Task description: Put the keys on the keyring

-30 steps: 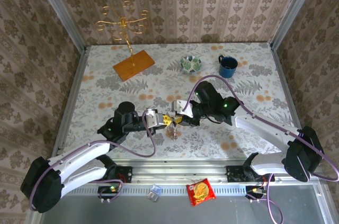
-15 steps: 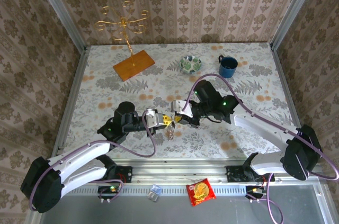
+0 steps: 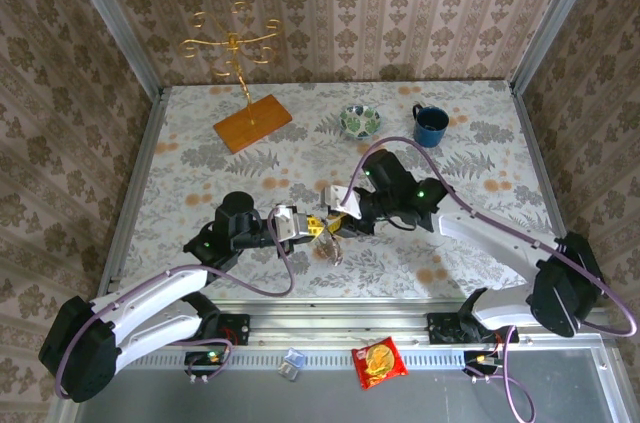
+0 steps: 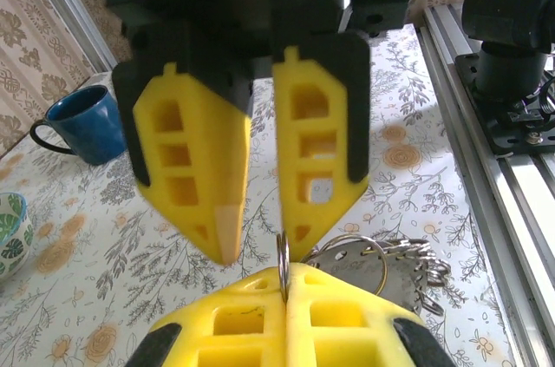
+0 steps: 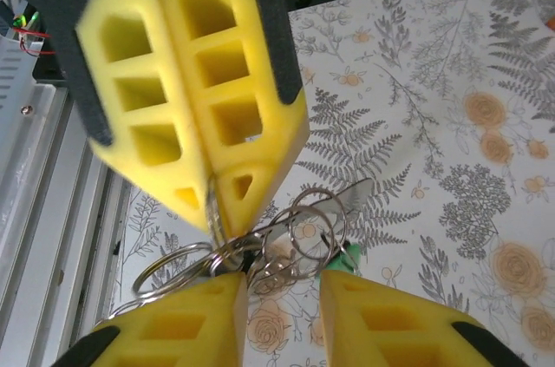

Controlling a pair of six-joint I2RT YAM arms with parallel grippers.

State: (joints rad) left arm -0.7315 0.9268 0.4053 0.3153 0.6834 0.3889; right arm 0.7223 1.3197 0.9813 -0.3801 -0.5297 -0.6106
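My left gripper (image 4: pixel 284 275) is shut on a thin steel keyring (image 4: pixel 283 250), held edge-on and sticking up from its yellow fingertips. A bunch of rings and keys (image 4: pixel 390 270) hangs off it to the right. Facing it tip to tip, my right gripper (image 4: pixel 263 250) has its fingers apart on either side of the held ring. In the right wrist view the right gripper (image 5: pixel 282 285) is open with the tangle of rings and keys (image 5: pixel 299 232) at its mouth, and the left gripper (image 5: pixel 211 213) pinches the ring above. From above, both grippers (image 3: pixel 325 226) meet over the table's near middle, with the keys (image 3: pixel 331 249) dangling below.
A blue mug (image 3: pixel 431 124) and a patterned bowl (image 3: pixel 360 121) stand at the back. A gold stand on a wooden base (image 3: pixel 250 121) is back left. An orange snack packet (image 3: pixel 378 361) lies on the lower shelf beyond the metal rail (image 3: pixel 330 325).
The right gripper's fingers have come apart after being closed half a second ago. The hanging bunch of keys has swung slightly to the right. The left gripper holds still.
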